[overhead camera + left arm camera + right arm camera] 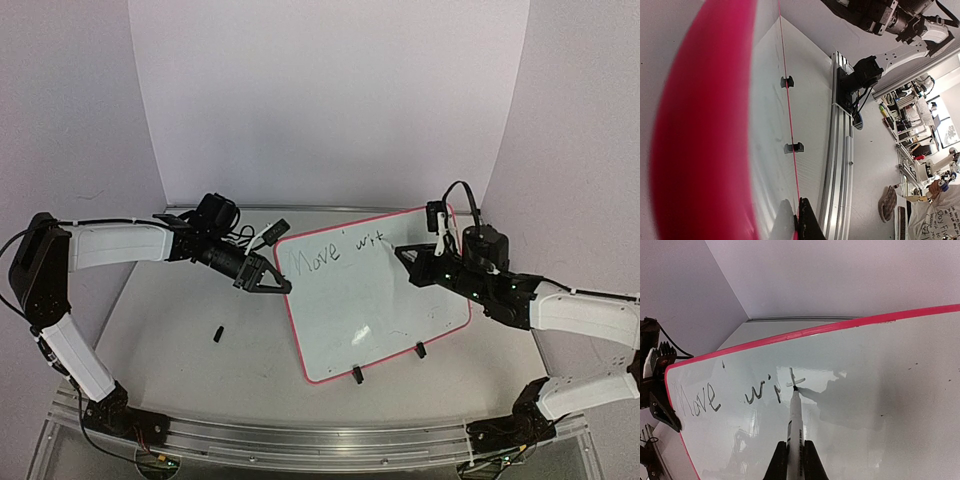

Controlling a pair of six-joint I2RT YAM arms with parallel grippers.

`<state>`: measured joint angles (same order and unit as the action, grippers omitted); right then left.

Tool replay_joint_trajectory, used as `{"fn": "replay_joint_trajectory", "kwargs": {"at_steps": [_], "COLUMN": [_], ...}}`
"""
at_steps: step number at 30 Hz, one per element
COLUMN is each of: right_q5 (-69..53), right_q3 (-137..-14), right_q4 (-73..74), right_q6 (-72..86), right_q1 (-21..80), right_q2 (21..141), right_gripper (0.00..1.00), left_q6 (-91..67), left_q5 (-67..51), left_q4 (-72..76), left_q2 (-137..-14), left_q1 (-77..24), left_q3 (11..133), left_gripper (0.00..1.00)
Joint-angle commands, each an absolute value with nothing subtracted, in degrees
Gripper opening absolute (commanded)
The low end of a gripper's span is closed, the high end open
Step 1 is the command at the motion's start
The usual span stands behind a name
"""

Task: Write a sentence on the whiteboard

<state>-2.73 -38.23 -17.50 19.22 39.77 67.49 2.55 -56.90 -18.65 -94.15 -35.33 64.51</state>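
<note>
The whiteboard (375, 305) lies tilted on the table, with a pink rim and two black clip feet (357, 375) at its near edge. My left gripper (283, 286) is shut on its left rim, and in the left wrist view the pink rim (790, 125) runs in between the fingertips (810, 220). My right gripper (795, 462) is shut on a white marker (795, 422). The marker's black tip touches the board at the crossbar of a "t". The sentence (740, 395) reads "Move wit" in thin black letters along the board's top (335, 252).
A small black cap (217, 333) lies on the table left of the board. An aluminium rail (320, 440) runs along the near edge, carrying both arm bases. White backdrop panels (330, 100) close off the back and sides.
</note>
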Motion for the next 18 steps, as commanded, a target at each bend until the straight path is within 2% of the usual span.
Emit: {"fn": "replay_joint_trajectory", "kwargs": {"at_steps": [1, 18], "right_q5": [-2.4, -0.6], "right_q3": [-36.1, -42.5], "right_q4": [-17.5, -15.0], "right_q6": [21.1, 18.7], "right_q1": [39.6, 39.6], "right_q2": [65.6, 64.4], "right_gripper": [0.00, 0.00], "left_q6": [6.3, 6.1], "left_q5": [-57.3, -57.3], "left_q4": [-20.1, -20.0], "left_q2": [-93.6, -93.7], "left_q1": [-36.7, -36.7], "left_q3": [66.3, 66.3], "left_gripper": [0.00, 0.00]}}
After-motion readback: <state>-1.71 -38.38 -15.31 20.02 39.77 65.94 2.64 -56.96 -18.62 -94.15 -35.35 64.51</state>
